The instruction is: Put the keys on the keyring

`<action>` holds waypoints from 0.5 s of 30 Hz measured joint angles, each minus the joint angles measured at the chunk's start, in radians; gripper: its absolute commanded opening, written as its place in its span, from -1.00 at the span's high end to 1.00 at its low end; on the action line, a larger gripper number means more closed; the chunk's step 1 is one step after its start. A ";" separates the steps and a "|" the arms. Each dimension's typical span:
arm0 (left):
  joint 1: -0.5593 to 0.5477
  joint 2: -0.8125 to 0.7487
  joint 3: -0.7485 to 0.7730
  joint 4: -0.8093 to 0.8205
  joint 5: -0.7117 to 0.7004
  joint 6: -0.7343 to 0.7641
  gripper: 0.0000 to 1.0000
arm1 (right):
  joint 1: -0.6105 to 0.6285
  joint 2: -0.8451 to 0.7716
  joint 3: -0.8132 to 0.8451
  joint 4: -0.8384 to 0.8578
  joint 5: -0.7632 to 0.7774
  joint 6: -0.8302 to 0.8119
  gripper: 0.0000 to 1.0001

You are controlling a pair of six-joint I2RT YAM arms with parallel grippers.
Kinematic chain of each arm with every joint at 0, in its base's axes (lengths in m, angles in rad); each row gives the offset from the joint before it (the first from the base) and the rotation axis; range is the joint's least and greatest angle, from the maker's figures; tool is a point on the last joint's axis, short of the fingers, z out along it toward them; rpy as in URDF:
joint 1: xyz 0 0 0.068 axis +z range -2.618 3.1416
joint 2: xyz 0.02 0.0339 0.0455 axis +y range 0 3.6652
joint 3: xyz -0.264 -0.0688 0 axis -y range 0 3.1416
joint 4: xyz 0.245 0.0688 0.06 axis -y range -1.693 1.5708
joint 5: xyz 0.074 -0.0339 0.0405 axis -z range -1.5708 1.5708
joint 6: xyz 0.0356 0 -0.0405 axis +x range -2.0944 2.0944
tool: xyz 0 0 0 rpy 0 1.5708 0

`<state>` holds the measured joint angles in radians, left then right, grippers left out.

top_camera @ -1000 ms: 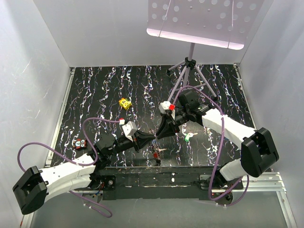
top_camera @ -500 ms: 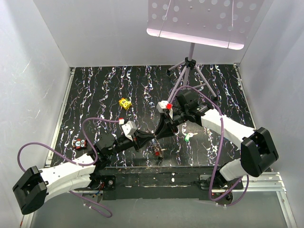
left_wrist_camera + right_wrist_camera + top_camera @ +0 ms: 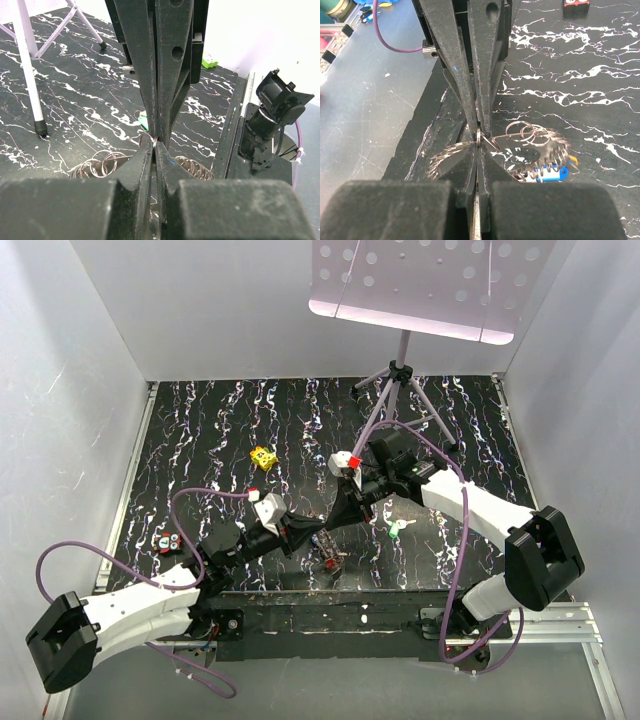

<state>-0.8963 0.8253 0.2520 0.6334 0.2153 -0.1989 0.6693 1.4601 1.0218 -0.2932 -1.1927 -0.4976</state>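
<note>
Where their tips meet nose to nose, the left gripper [image 3: 319,531] and the right gripper [image 3: 331,526] each pinch the keyring [image 3: 478,136], held edge-on above the counter [image 3: 220,430]. The left arm [image 3: 140,605] stretches low from 7 o'clock; the right arm [image 3: 470,502] bends in from 4 o'clock. The keys [image 3: 331,560] lie bunched at 6 o'clock of the tips, a green key [image 3: 397,531] at 3 o'clock.

Keys [image 3: 547,174] and keyring [image 3: 478,137] motion-blurred, partly hidden
</note>
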 measured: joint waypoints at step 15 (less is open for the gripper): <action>-0.002 -0.352 -0.021 -0.192 -0.082 -0.014 -0.61 | 0.021 0.001 0.003 -0.109 0.015 -0.087 0.97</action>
<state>-0.8986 0.4736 0.2306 0.4416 0.1333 -0.2127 0.6899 1.4612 1.0248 -0.4019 -1.1774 -0.5846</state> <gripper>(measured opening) 0.804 0.022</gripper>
